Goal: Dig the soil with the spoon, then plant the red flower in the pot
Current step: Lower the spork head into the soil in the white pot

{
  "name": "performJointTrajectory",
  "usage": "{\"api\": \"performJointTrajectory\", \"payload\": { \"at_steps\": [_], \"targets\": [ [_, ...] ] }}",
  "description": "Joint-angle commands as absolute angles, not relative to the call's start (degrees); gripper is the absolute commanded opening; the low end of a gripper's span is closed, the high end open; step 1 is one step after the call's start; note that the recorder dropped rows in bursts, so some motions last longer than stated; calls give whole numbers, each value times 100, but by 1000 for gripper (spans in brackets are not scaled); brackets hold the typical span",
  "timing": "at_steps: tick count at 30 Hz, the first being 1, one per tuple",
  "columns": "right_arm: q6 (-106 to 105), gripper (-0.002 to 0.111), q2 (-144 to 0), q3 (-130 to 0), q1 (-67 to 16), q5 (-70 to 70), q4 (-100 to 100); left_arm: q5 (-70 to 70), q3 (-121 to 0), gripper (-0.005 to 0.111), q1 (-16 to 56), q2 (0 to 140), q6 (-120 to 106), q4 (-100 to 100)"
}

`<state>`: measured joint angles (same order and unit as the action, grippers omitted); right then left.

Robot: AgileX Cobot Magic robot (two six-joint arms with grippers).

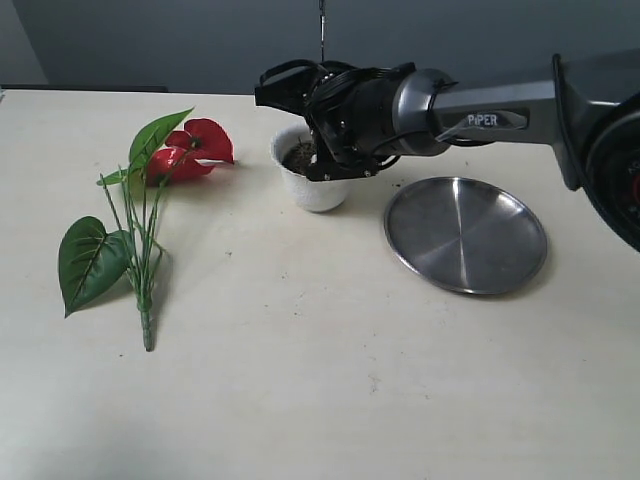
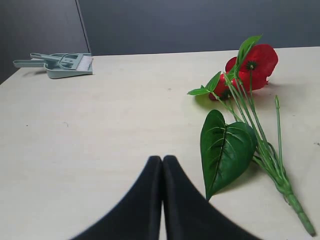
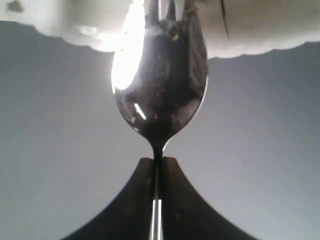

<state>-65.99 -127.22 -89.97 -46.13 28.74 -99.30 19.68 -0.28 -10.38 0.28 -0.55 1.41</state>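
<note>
The right arm [image 1: 490, 110] enters the exterior view at 3 o'clock and reaches nearly level toward 9 o'clock. Its wrist [image 1: 375, 105] bends so that the right gripper [image 1: 318, 165] points nearly level toward 11 o'clock. The fingers [image 3: 187, 210] are pinched together on the thin handle of the spoon [image 3: 160, 90]. The left gripper [image 2: 162, 162] has its jaws pressed tip to tip, holding nothing.

the right pincer [image 3: 157, 164] pinches the spoon [image 3: 160, 87] handle, its tined tip at the pot [image 3: 260, 32] rim.
</note>
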Motion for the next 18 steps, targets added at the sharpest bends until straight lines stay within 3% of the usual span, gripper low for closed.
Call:
{"api": "performJointTrajectory", "payload": {
  "at_steps": [1,18],
  "targets": [
    [-6645,-1,-12823,-9063,-4559,2831,-9995,1915,0,0,-1012,0,-42,158],
    [-6645,-1,-12997,-9374,-4516,2657,-9995,1915,0,0,-1012,0,-42,158]
  ]
}}
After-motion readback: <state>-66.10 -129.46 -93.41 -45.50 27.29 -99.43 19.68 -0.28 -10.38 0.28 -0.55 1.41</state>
